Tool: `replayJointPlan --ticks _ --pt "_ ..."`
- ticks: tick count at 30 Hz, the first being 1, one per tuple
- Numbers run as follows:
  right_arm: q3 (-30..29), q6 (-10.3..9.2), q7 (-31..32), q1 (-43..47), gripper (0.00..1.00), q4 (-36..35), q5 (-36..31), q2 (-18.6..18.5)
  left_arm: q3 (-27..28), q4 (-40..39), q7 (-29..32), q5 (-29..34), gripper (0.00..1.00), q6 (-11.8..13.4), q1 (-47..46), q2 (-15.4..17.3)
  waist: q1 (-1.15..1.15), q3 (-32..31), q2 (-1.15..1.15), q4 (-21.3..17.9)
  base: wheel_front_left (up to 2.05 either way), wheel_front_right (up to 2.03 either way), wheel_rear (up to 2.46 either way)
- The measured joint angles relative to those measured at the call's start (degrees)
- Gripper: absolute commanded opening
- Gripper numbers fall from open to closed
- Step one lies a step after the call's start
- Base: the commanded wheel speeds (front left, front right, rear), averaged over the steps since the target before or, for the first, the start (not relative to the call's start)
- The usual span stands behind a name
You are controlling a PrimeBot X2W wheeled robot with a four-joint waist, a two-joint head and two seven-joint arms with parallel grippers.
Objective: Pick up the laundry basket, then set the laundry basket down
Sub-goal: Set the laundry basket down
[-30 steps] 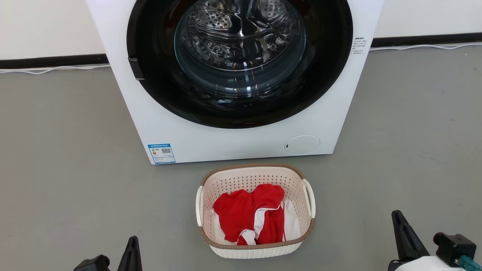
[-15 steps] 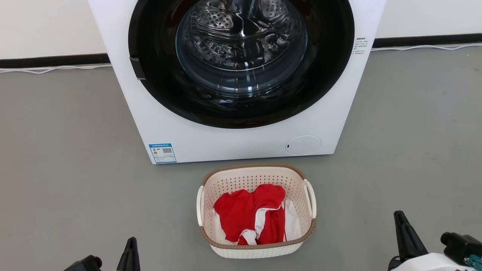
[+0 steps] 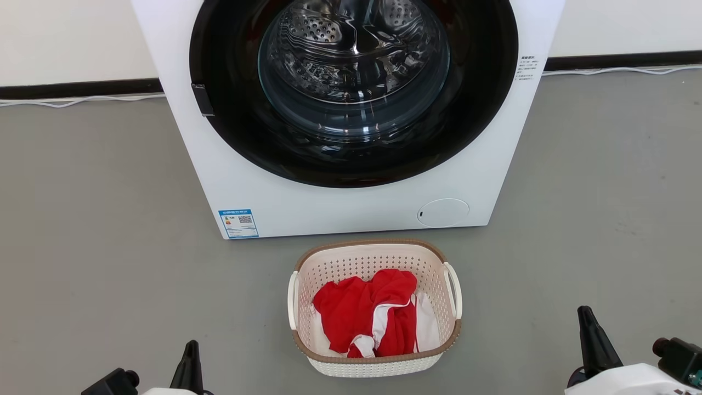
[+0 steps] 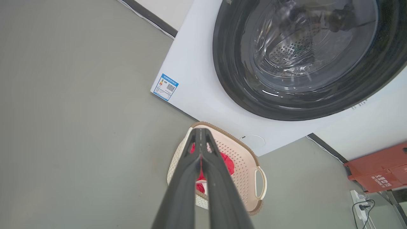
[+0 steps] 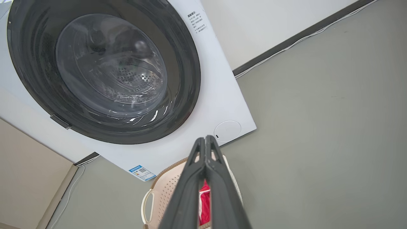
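Both grippers, left (image 4: 201,133) and right (image 5: 206,140), are closed and empty, flanking the basket (image 3: 375,253) because its handles sit at the sides.

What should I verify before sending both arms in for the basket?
1. Basket flat on the floor: ok.
2. Both side handles free, left and right: ok.
3. Red clothes inside the rim, nothing draped over a handle: ok.
4. Left pincer ready to grasp: not ok, fingers together.
5. Right pincer ready to grasp: not ok, fingers together.
6. Gap between basket and washer for lifting: ok, they stand apart.
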Motion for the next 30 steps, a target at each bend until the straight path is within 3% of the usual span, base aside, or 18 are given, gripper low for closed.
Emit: replayJointPlan --ticks 30 --pt "-1.4 0.00 5.1 -0.9 0.00 -1.5 19.0 1.5 2.1 -0.9 4.8 -16.9 0.00 -3.0 -1.5 -0.3 0.00 -0.2 0.00 0.5 0.00 0.00 0.00"
